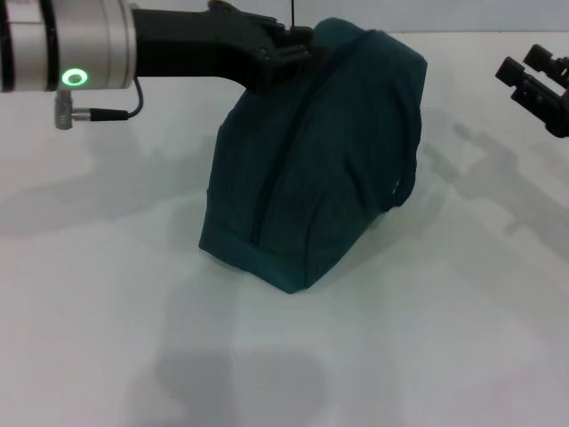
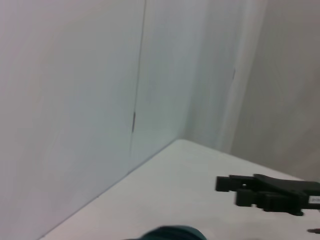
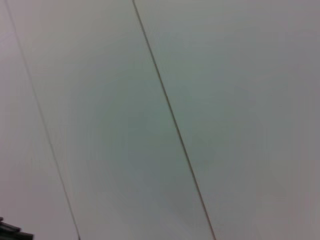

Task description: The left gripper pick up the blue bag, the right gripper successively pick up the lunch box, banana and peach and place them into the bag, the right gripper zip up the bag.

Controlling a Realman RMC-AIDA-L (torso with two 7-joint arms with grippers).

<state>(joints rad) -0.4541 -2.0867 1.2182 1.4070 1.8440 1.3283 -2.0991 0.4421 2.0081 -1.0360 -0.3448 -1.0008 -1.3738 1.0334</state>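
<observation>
White desk (image 1: pixel 427 338) fills my head view, with pale wall panels behind it; both wrist views show mostly those panels. My left gripper (image 1: pixel 286 49) reaches in from the left at the top of the blue bag (image 1: pixel 311 169). Its fingers are opening, free of the fabric at the bag's upper edge, though they are partly hidden by the gripper body. The bag rests with its base on the desk near the middle, upright.

My right gripper (image 1: pixel 533 84) hangs at the far right edge, well apart from the bag. The left wrist view shows it side-on above the desk, but I cannot tell how its fingers stand.

I see no lunch box, banana or peach anywhere on the desk. The dark zip line down the bag's front looks closed, so I judge they are already inside and the task is at or near its end.
</observation>
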